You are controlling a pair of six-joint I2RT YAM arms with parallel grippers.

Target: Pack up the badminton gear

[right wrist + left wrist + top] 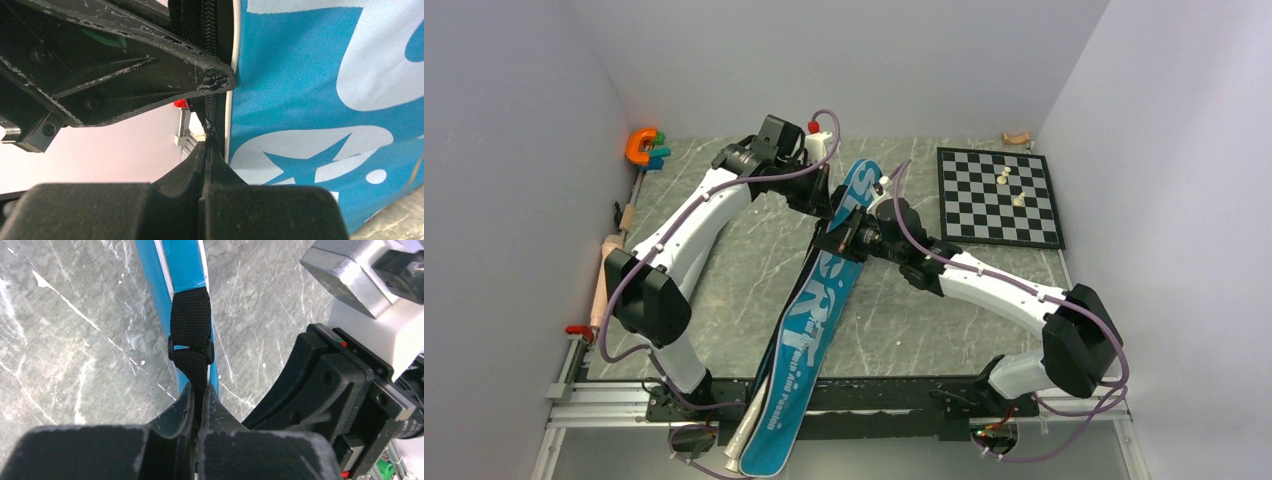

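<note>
Left tool point(200, 390) and right tool point(207, 146) both pinched closed.

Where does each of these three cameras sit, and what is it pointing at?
Top external: above and behind, looking down at the table, both arms and the blue bag.
Left wrist: on the left arm, looking past the left gripper, shut on the black strap.
Right wrist: on the right arm, past the right gripper, shut on the bag's zipper edge.
All share the bag.
</note>
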